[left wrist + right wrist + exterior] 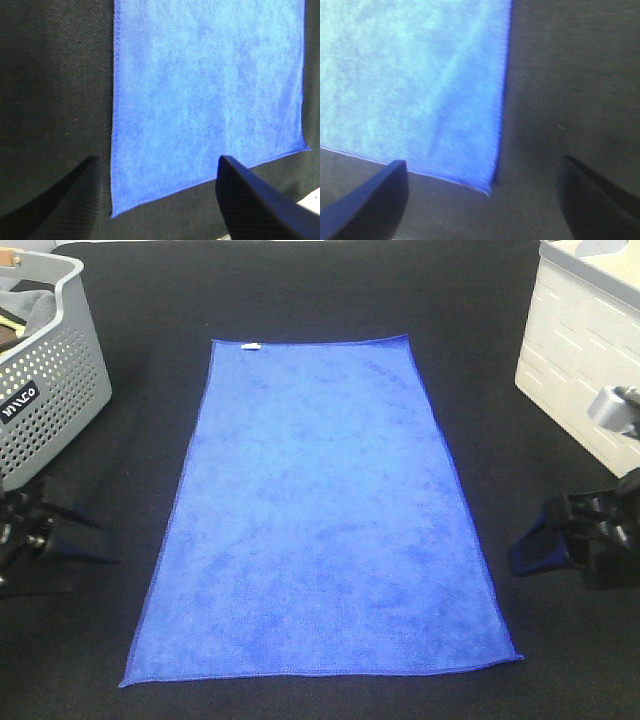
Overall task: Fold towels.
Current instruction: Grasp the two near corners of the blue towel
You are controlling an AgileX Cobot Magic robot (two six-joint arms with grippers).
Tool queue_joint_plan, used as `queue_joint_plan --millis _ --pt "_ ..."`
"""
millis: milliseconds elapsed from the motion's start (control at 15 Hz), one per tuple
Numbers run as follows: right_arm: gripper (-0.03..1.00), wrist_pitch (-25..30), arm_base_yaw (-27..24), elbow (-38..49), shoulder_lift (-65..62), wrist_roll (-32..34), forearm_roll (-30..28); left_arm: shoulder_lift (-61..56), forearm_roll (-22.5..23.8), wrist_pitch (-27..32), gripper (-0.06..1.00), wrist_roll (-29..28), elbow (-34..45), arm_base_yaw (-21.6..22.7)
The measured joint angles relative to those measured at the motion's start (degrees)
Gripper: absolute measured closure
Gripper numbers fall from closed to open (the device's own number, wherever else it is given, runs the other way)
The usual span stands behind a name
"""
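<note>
The blue towel (320, 510) lies spread flat on the black table, long side running away from me, with a small white tag (251, 346) at its far left corner. My left gripper (62, 532) hovers open just off the towel's near left side. In the left wrist view the towel's near left corner (114, 212) sits between the spread fingers (75, 195) of the left gripper (157, 160). My right gripper (538, 538) is open off the near right side. The right wrist view shows the towel's near right corner (487, 187) inside the wide gap of the right gripper (482, 165). Neither holds anything.
A grey perforated basket (50, 390) with cloth in it stands at the far left. A white crate (580, 360) stands at the far right. Black tablecloth (130, 300) surrounds the towel on all sides.
</note>
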Motion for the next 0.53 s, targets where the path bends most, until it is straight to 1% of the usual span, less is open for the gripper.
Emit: queue_joint_plan --millis 200,333,467,533 --pt "0.21 -1.0 0.0 -0.1 7.8 -11.9 11.3 6.3 -6.7 -4.5 0.32 5.4 -0.1 -3.2" --pt "0.23 -1.2 0.0 -0.1 12.9 -19.0 18.3 10.8 -9.9 -5.8 0.32 7.7 -1.3 -6.2" --pt "0.25 -1.4 0.0 -0.2 16.7 -24.8 24.1 14.6 -11.5 -6.4 0.32 8.1 -3.4 -9.0" --pt "0.27 -1.7 0.3 -0.2 18.2 -26.5 25.6 16.2 -11.7 -6.5 0.32 8.3 -4.3 -9.7"
